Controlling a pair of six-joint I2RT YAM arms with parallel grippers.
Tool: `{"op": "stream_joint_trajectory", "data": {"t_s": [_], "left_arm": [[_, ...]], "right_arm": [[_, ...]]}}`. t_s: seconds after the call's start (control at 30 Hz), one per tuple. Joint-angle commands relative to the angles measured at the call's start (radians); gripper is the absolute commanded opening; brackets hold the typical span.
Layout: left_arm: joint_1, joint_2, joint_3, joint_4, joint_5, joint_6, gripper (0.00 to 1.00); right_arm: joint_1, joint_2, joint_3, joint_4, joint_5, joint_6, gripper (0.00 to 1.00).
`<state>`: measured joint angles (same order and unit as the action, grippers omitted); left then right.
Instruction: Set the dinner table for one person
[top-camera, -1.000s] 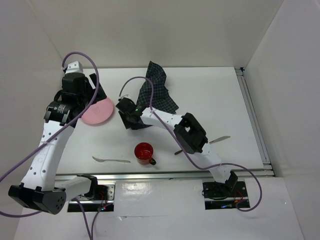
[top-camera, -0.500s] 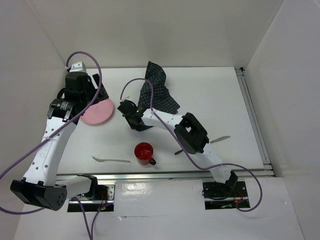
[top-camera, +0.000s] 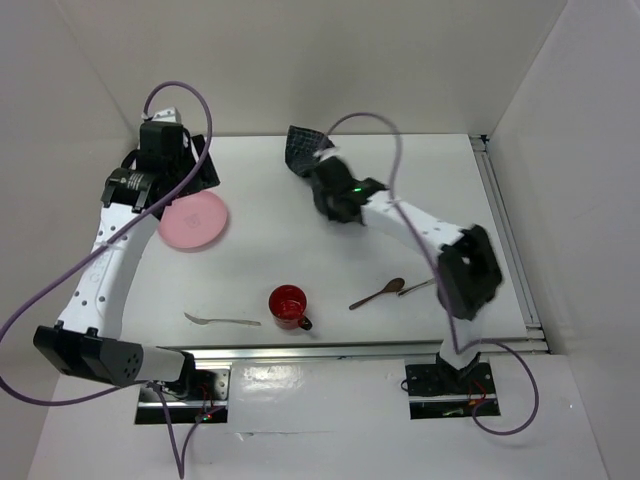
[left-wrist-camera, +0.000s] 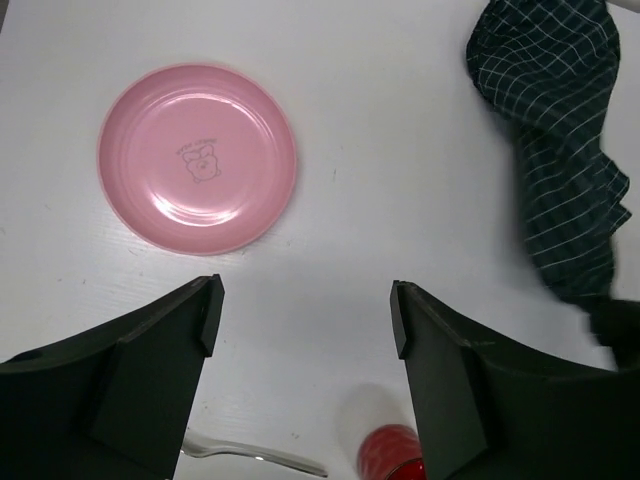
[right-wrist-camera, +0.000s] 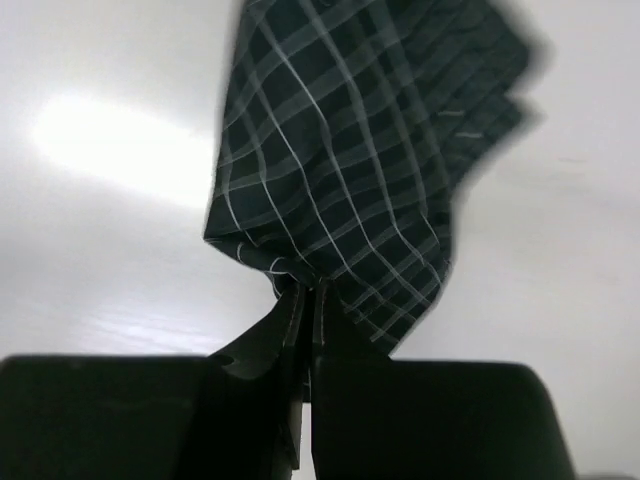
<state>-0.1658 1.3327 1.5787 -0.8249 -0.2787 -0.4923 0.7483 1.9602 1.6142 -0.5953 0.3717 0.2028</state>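
Overhead onto dinner table (top-camera: 420, 180) — wrist views nearer, cloth (top-camera: 298, 145) shared

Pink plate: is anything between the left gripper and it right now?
Nothing visible. The open left gripper hovers over bare table just short of the pink plate, and nothing lies on it. The checked cloth hangs off to one side, pinched in the right gripper.

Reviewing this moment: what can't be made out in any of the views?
Top view: a silver utensil, mostly hidden under the right arm; the checked cloth, partly covered by the right gripper.
Left wrist view: the red cup, partly hidden by the gripper finger and cut off by the bottom edge.
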Motion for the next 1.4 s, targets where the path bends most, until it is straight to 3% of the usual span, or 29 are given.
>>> {"op": "stream_joint_trajectory", "data": {"t_s": [0.0, 0.13, 0.23, 0.27, 0.33, 0.4, 0.43, 0.53, 0.7, 0.93, 1.1, 1.23, 1.37], "left_arm": [[0.005, 0.013, 0.069, -0.054, 0.030, 0.054, 0.84], [-0.009, 0.003, 0.015, 0.035, 0.212, 0.041, 0.77], [-0.055, 0.063, -0.043, 0.101, 0.350, 0.018, 0.79], [-0.084, 0.086, -0.055, 0.118, 0.374, 0.018, 0.80], [-0.112, 0.176, -0.055, 0.142, 0.423, 0.008, 0.84], [-0.152, 0.271, -0.055, 0.170, 0.498, 0.008, 0.86], [-0.167, 0.304, -0.046, 0.190, 0.513, 0.008, 0.88], [-0.210, 0.429, -0.002, 0.220, 0.526, -0.011, 0.88], [-0.224, 0.624, 0.128, 0.254, 0.546, -0.055, 0.88], [-0.201, 0.867, 0.383, 0.253, 0.532, -0.103, 0.93], [-0.156, 0.974, 0.477, 0.319, 0.565, -0.135, 0.94], [-0.115, 1.072, 0.561, 0.334, 0.646, -0.178, 0.96], [-0.093, 1.100, 0.552, 0.426, 0.679, -0.221, 0.98]], "right_arm": [[-0.134, -0.312, -0.179, 0.178, 0.026, -0.069, 0.00], [-0.233, -0.472, -0.358, 0.268, -0.033, -0.102, 0.00], [-0.299, -0.515, -0.415, 0.255, -0.060, -0.044, 0.05], [-0.314, -0.515, -0.415, 0.211, -0.060, -0.020, 0.30], [-0.351, -0.503, -0.415, 0.158, -0.074, 0.021, 0.53], [-0.375, -0.494, -0.404, 0.094, -0.085, 0.079, 0.67], [-0.385, -0.485, -0.393, 0.069, -0.085, 0.102, 0.70], [-0.432, -0.500, -0.384, -0.015, -0.129, 0.181, 0.73], [-0.526, -0.605, -0.459, -0.017, -0.386, 0.254, 0.74], [-0.558, -0.590, -0.517, -0.030, -0.462, 0.296, 0.78], [-0.578, -0.590, -0.508, -0.020, -0.566, 0.314, 0.88], [-0.589, -0.581, -0.559, 0.009, -0.667, 0.363, 0.91], [-0.564, -0.535, -0.616, 0.081, -0.737, 0.374, 0.91]]}}
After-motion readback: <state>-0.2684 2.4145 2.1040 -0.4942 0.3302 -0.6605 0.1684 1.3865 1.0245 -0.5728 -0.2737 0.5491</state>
